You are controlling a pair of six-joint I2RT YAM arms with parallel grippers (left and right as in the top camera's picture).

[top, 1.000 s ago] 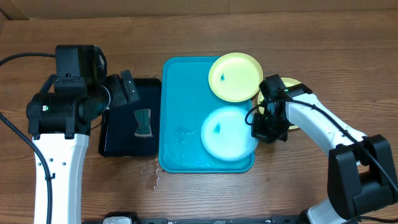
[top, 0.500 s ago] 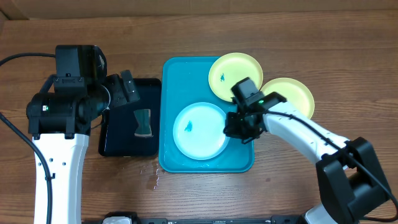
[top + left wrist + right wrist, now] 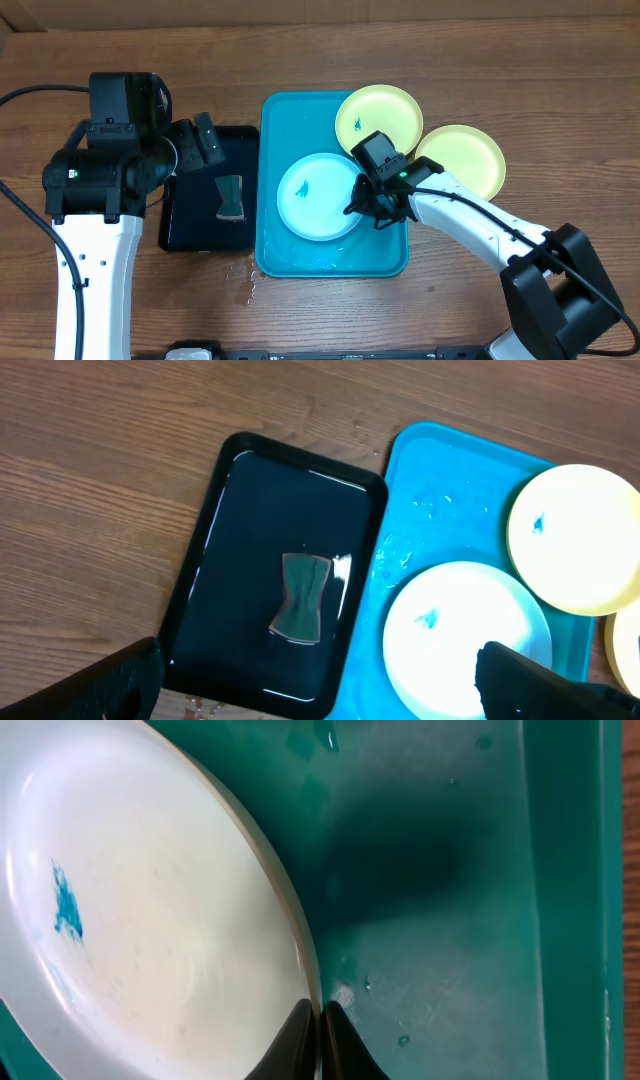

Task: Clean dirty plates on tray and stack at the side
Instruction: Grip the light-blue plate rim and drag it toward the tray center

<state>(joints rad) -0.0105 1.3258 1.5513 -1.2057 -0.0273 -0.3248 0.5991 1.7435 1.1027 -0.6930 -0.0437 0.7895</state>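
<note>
Plate (image 3: 318, 198) with light-blue rim slid further left on the tray (image 3: 278, 125), pinched by right gripper (image 3: 319, 1025); left gripper (image 3: 320, 660) wide.

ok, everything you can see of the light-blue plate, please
The light-blue plate is round and looks like smooth plastic, with a pale, near-white centre and a thin light-blue rim. One small blue smudge sits left of its middle. It lies face up inside the turquoise tray, near the tray's centre. The right tool is closed on its rim at the plate's right edge.
</note>
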